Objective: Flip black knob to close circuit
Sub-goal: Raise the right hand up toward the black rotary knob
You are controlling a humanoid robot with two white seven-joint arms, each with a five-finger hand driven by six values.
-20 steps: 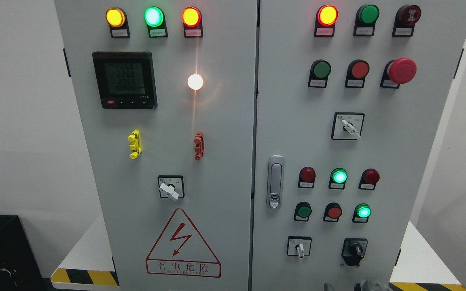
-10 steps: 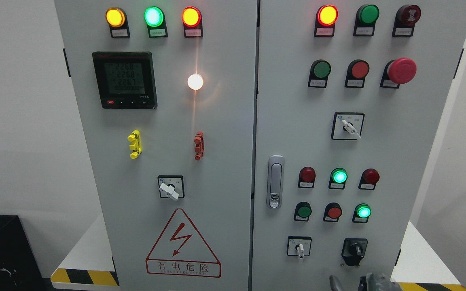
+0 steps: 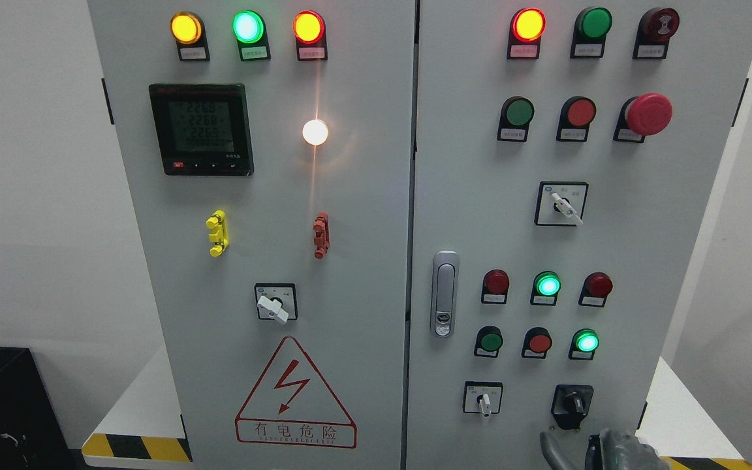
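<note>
Left arm not in view. Black knob [image 3: 572,405] sits low on the cabinet's right door [image 3: 617,261], right of the white selector switch [image 3: 483,399], its grip near upright. Right robot hand [image 3: 601,450] enters at the bottom edge, directly below the knob, slightly right, not touching; fingers only partly visible, spread or curled cannot tell.

The black knob [image 3: 572,404] sits on a black plate at the lower right of the grey cabinet door [image 3: 617,248], its grip pointing roughly upright
</note>
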